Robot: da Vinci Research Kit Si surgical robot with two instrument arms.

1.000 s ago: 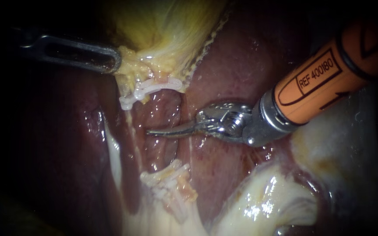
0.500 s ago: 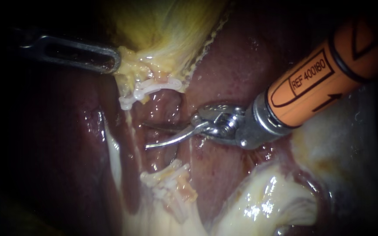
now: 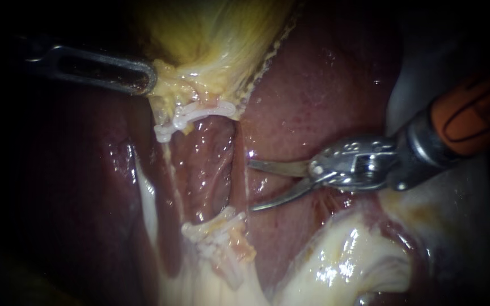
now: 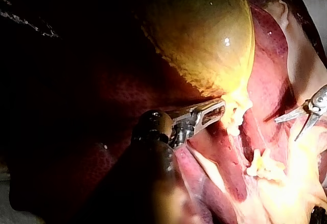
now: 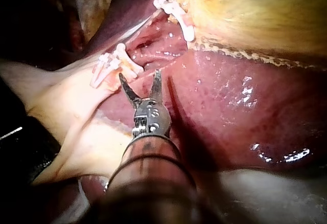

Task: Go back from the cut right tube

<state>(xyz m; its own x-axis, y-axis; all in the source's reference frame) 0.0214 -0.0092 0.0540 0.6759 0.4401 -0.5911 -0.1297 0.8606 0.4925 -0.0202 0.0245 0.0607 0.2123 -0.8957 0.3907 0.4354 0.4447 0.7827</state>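
My right instrument (image 3: 250, 186) comes in from the right with an orange shaft and two thin curved blades. The blades stand open with nothing between them, over the liver (image 3: 313, 96), just right of the gap between the clips. A white clip (image 3: 197, 116) sits on the upper stump under the yellow gallbladder (image 3: 216, 34). Several white clips (image 3: 216, 235) sit on the lower stump. In the right wrist view the open blades (image 5: 140, 81) lie short of the lower clips (image 5: 115, 63). My left instrument (image 3: 143, 76) holds the gallbladder's neck at the upper left, jaws shut on it (image 4: 212, 112).
Pale fatty tissue (image 3: 341, 255) lies below and right of the right instrument. A thin whitish strand (image 3: 245, 184) runs down the liver beside the blade tips. Dark liver (image 3: 75, 187) fills the left side.
The right instrument has drawn back to the right, away from the gap between the clips. Its blades, shut a second ago, now stand open. The left instrument has not moved.
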